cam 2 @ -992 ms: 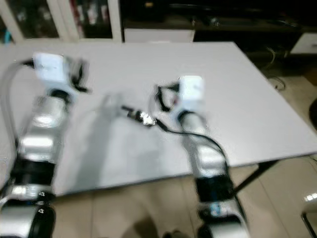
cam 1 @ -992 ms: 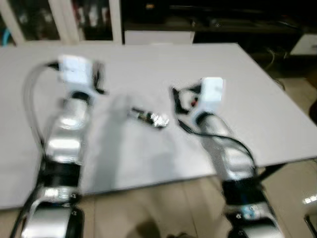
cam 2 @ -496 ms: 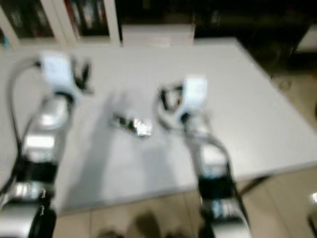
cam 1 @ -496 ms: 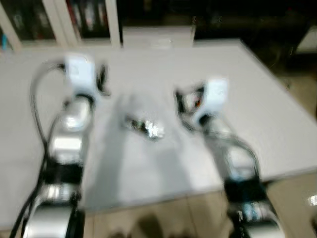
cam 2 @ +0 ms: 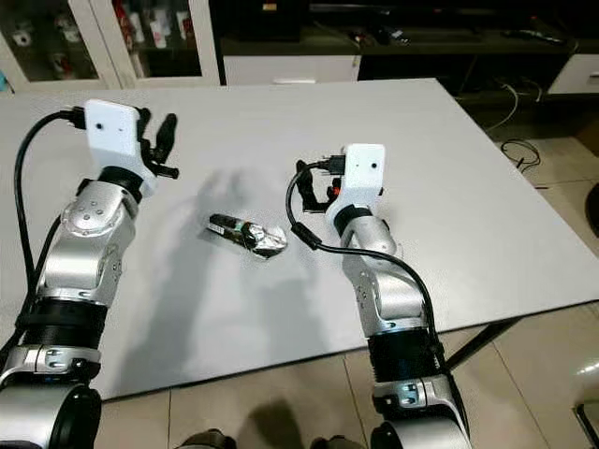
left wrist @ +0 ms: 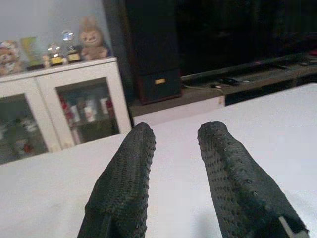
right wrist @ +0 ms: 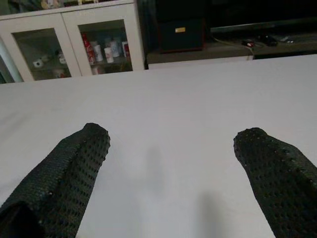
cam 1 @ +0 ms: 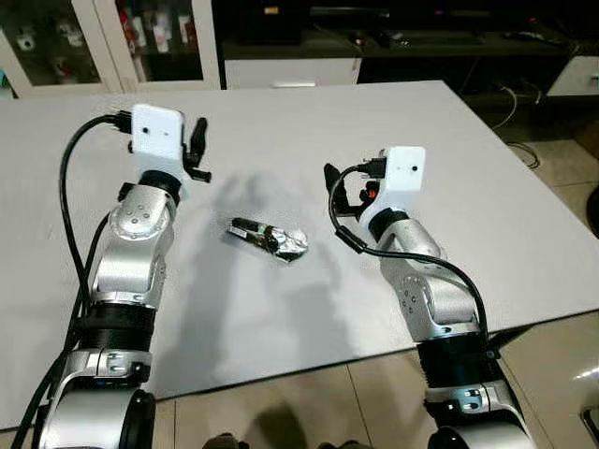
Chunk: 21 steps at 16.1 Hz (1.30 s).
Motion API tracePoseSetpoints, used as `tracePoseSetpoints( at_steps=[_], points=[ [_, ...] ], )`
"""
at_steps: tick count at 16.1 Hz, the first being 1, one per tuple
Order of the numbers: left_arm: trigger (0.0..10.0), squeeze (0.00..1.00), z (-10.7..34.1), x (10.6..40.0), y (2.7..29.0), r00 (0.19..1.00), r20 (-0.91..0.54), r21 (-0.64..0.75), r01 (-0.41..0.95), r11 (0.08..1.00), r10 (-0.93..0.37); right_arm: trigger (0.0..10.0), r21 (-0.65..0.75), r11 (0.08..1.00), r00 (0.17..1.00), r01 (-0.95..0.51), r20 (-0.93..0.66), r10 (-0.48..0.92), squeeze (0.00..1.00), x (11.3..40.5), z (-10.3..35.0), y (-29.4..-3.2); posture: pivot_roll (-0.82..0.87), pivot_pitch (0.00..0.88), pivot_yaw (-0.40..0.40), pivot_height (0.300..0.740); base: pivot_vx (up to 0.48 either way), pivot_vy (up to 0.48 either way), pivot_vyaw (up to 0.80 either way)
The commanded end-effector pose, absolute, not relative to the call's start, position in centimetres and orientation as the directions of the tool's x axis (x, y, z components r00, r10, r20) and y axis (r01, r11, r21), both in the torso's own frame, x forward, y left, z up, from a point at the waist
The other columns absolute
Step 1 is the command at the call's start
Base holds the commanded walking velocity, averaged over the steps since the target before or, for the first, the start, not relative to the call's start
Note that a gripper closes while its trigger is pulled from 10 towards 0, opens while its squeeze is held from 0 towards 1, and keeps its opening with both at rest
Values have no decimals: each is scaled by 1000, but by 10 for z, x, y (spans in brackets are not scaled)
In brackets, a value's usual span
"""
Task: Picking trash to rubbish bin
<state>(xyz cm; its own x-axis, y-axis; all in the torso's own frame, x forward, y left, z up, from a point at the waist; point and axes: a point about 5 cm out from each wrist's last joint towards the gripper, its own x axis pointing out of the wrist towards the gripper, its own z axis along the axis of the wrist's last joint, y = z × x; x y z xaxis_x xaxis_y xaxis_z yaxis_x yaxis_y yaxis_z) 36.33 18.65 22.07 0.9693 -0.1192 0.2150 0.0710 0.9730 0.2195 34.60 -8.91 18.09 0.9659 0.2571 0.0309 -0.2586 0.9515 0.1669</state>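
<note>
Trash [cam 1: 269, 238] lies crumpled on the white counter [cam 1: 487, 187].
Left gripper [left wrist: 173, 148] fingers stand slightly parted, right gripper [right wrist: 171, 144] fingers spread wide; both hold nothing.

No text, label or number can be read.

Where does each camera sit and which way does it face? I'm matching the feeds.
Left and right eye views: head, looking down at the white table, crumpled wrapper, both silver arms.
Left wrist view: along the left gripper, toward the white cabinet.
Right wrist view: along the right gripper, wider open.
Shared: table, cabinet.
</note>
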Motion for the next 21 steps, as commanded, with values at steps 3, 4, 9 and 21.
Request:
tracePoseSetpoints(
  at_steps=[3,4,9,21],
  points=[
    [10000,463,212,362,196,973,159,260,123,958,-168,10000,143,953,963,-267,4,269,0,346,176,-94,1,112,-51,740,0,0,0],
    [10000,1000,212,362,198,974,154,258,125,958,-168,10000,142,953,963,-266,2,269,0,345,175,-95,0,111,-51,740,0,0,0],
    [10000,1000,214,361,209,974,147,265,127,956,-170,10000,141,948,957,-284,-14,289,0,344,171,-92,5,111,-54,740,0,0,0],
    [10000,1000,210,355,215,928,40,318,340,885,-371,10000,52,905,895,-422,-137,425,0,338,152,-93,15,91,-47,740,0,0,0]
  ],
)
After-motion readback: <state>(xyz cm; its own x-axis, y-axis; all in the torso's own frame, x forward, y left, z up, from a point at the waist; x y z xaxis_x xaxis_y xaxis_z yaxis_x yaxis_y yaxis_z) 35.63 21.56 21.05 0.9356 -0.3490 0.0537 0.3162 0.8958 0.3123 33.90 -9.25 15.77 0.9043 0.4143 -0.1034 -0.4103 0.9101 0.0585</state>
